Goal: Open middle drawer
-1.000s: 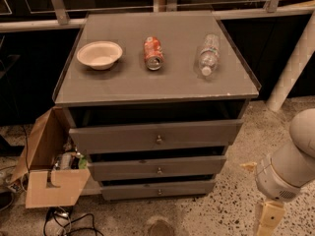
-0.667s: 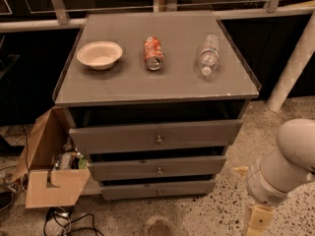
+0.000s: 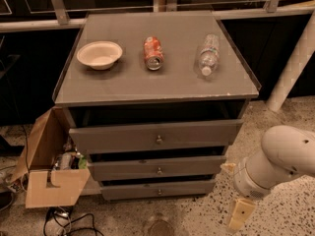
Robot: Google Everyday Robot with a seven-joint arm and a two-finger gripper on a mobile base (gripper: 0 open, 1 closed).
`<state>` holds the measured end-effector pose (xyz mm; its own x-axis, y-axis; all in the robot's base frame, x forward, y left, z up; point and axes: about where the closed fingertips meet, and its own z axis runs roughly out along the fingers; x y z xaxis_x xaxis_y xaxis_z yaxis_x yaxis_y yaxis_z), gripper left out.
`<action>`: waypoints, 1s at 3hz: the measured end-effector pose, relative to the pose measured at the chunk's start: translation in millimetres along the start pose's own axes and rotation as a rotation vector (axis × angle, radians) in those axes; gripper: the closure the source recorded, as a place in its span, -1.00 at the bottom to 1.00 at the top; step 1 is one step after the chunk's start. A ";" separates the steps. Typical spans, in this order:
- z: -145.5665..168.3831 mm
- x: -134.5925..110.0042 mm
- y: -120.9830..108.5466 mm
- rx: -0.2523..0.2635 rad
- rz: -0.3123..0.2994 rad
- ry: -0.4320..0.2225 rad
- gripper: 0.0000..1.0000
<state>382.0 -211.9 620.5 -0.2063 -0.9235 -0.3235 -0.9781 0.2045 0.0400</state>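
Note:
The grey cabinet has three flat drawer fronts, one above the other. The middle drawer is shut or nearly shut, with a small brass knob at its centre. The taller top drawer is above it and the smallest bottom drawer is below it. My gripper hangs at the end of the white arm at the lower right. It is just right of the cabinet's lower drawers, at about their height, and touches nothing.
On the cabinet top lie a beige bowl, a red can on its side and a clear plastic bottle. An open cardboard box stands left of the cabinet with cables on the floor. A white pole leans at the right.
My arm and gripper have moved left and a little down, closer to the cabinet's right side. The drawers and the things on top have not moved.

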 end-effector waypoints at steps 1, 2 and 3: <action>26.9 0.5 -9.8 -0.019 0.026 -0.039 -1.00; 56.6 -4.5 -25.9 -0.030 0.060 -0.088 -1.00; 56.7 -4.5 -25.9 -0.030 0.060 -0.088 -1.00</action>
<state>409.9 -194.6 567.4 -0.2623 -0.8777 -0.4011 -0.9648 0.2474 0.0896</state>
